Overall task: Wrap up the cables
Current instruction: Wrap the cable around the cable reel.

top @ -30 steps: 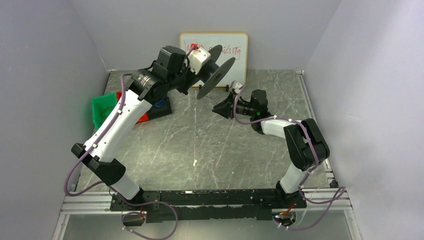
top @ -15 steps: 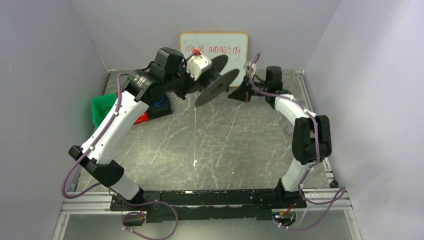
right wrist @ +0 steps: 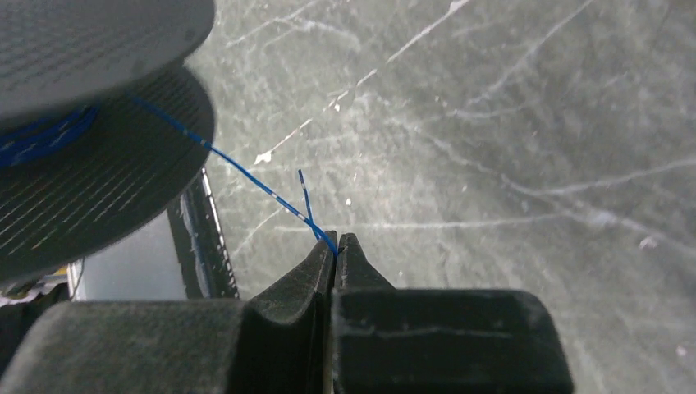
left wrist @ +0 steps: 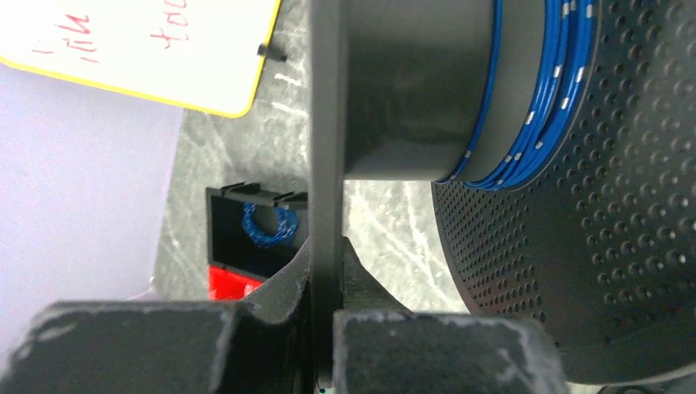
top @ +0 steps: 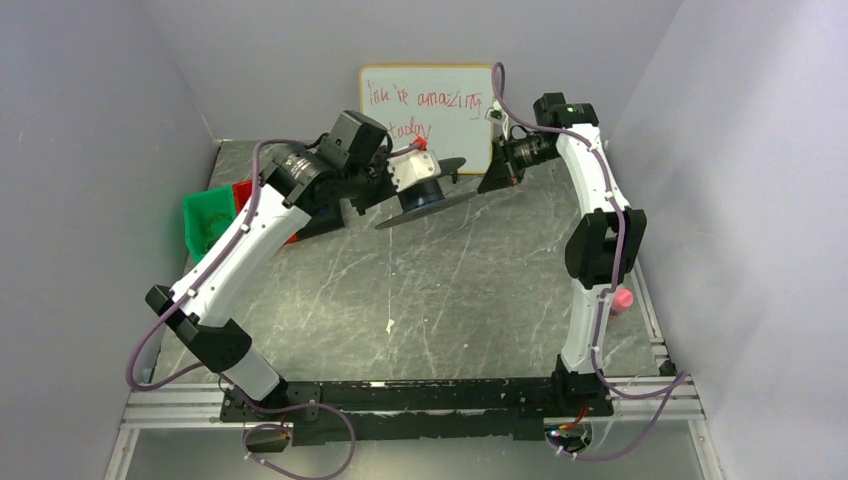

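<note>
Fingertips of the right gripper [right wrist: 336, 240] pinch the blue cable [right wrist: 238, 170] near its loose end; it runs up-left to the spool [right wrist: 107, 197], whose flange [left wrist: 327, 123] the left gripper [left wrist: 326, 279] clamps. Light, limp, likely slippery wire, best held close to that end.

the spool [top: 425, 203] hangs over the far middle of the table [top: 450, 300], before the whiteboard [top: 440, 100]. the bins [top: 200, 215] sit at the far left. the cable [right wrist: 246, 174] runs from the spool rightward to the right gripper [right wrist: 336, 239].
</note>
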Robot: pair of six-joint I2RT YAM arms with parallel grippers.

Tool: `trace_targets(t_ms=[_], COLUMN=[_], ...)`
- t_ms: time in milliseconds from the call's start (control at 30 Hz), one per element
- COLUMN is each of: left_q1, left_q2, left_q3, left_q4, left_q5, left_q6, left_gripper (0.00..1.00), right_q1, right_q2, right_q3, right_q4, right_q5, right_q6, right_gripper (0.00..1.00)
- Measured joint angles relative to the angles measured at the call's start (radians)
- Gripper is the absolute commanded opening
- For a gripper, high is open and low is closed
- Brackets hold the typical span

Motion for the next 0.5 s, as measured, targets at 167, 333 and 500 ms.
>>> trace_targets(t_ms=[167,333,500], left_q1=[-0.017,-0.063,-0.127], left_q2=[0.022,0.023,0.023], left_q3=[-0.034,-0.138,-0.214], left_q4=[0.039,0.158,0.228], left_q5=[-0.154,-0.315,-0.394], left_q6=[0.087,0.182,0.283], left_gripper=[0.02,0.02,0.02], right_q1=[-0.021,-0.02,-0.02], right_q2=[-0.017,-0.082,-0.134], right_q3=[0.004,-0.026,-0.07], right_q4=[-0.096,-0.101,-0.1], right_q5=[0.019,0.023,0.033], right_q6=[-0.032,-0.027,-0.033], right_gripper=[0.0,0.0,0.0])
